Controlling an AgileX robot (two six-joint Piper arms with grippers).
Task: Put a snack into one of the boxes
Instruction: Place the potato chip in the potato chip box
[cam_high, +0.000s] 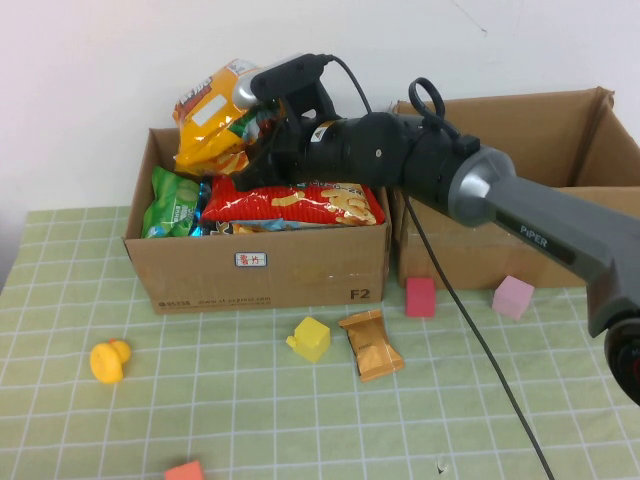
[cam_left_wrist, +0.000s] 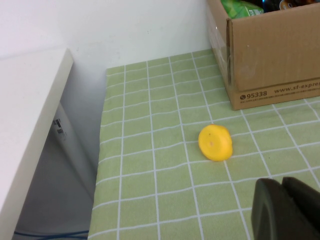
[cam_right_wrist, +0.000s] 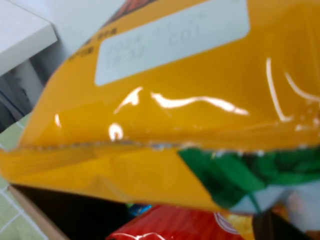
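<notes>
My right gripper (cam_high: 252, 135) reaches over the left cardboard box (cam_high: 260, 275) and is shut on an orange snack bag (cam_high: 208, 122), held tilted above the box's back left part. The bag fills the right wrist view (cam_right_wrist: 150, 100), with one dark fingertip (cam_right_wrist: 280, 227) at its lower corner. In the box lie a green bag (cam_high: 170, 205) and a red bag (cam_high: 295, 205). A small orange snack pack (cam_high: 372, 345) lies on the table in front. My left gripper (cam_left_wrist: 287, 210) is shut and empty, well above the green cloth near a yellow duck (cam_left_wrist: 215, 142); it is out of the high view.
A second open cardboard box (cam_high: 500, 260) stands at the right. On the cloth lie a yellow block (cam_high: 311, 338), a red cube (cam_high: 421, 297), a pink cube (cam_high: 513, 297), the duck (cam_high: 109, 360) and an orange-red block (cam_high: 185, 470). The table's left edge (cam_left_wrist: 102, 150) drops off beside a white desk (cam_left_wrist: 30, 125).
</notes>
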